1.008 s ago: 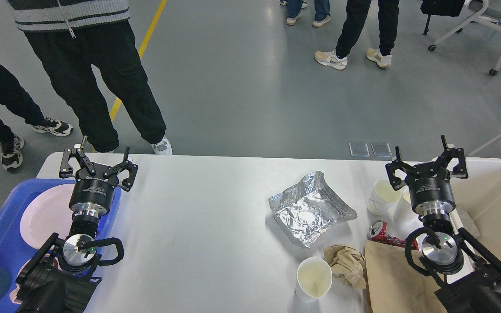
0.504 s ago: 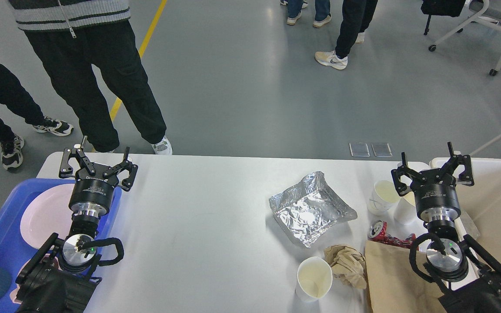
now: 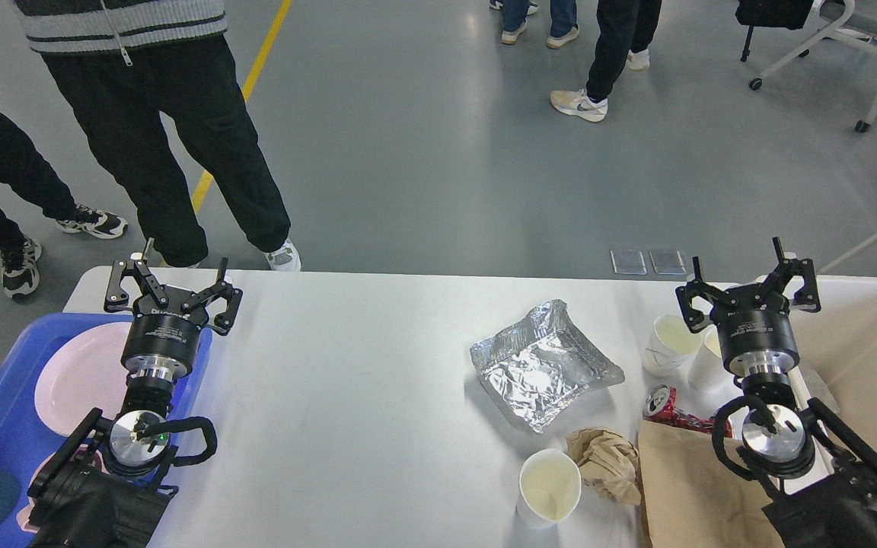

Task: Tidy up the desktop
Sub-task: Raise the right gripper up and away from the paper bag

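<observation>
since half a second ago my right gripper (image 3: 747, 280) has shifted slightly left and up; my left gripper (image 3: 172, 281) has not moved. the desktop (image 3: 347, 396) fills the lower middle of the view. on its right half: crumpled foil tray (image 3: 543, 364), two paper cups (image 3: 671, 344) just beside my right gripper, crushed red can (image 3: 667, 405), brown paper wad (image 3: 606, 464), another paper cup (image 3: 550, 487), brown bag (image 3: 693, 495). both grippers empty, fingers spread. blue tray (image 3: 4, 426) with pink plate (image 3: 77, 377) at left; cream bin (image 3: 876, 350) at right
</observation>
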Tool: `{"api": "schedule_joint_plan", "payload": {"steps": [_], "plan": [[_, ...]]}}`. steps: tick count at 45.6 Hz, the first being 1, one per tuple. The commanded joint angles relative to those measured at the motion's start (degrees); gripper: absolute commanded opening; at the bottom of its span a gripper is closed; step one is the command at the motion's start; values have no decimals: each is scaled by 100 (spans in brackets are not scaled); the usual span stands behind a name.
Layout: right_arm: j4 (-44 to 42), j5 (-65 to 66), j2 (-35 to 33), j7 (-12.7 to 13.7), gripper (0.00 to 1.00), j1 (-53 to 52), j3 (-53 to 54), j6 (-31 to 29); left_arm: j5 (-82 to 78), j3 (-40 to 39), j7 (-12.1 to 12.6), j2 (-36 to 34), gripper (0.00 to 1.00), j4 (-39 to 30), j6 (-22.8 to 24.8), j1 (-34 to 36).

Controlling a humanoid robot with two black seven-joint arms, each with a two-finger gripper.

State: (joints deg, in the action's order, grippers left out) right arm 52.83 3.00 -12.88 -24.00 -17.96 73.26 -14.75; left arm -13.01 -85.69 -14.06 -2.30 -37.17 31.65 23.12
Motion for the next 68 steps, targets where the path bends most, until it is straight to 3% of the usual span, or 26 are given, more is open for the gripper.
{"api": "schedule_joint_plan", "payload": {"steps": [1,10,14,18,27,37,51,58,60,63,66,68], "plan": [[0,8,-223,45,100,-242,-207,-11,0,0,0,-8,96,-1,-1,-1],[-53,-10,-1559,27,100,-593,-1611,-37,0,0,-9,1,96,-1,-1,8],[-80,-10,-1717,-17,100,-1155,-2823,-55,0,0,0,-8,96,-1,-1,-1],[-88,-1,-2331,-25,100,-1849,-4159,-72,0,-9,0,-8,96,8,-1,8],[-97,-10,-2886,-25,100,-4318,-7841,-81,0,0,0,1,96,8,-1,-1],[61,-54,-2378,-25,100,-6595,-11314,-247,0,0,0,1,96,-1,-1,-1],[395,-247,-1253,1,100,-8872,-13767,-3279,0,-9,0,1,96,-1,-1,8],[1212,-265,-462,71,100,-9848,-14515,-3579,0,0,0,1,96,-1,-1,8],[1361,-274,-251,159,100,-10042,-14551,-3579,0,0,0,1,96,-1,-1,8],[1616,-291,-110,492,100,-10332,-14551,-3597,0,0,0,-8,96,8,-1,-1],[1976,-422,-83,1053,100,-10718,-14551,-3570,0,0,0,-8,96,-1,-1,-1],[2205,-633,-83,1563,100,-10964,-14533,-3553,0,0,0,-8,96,8,-1,-1]]}}
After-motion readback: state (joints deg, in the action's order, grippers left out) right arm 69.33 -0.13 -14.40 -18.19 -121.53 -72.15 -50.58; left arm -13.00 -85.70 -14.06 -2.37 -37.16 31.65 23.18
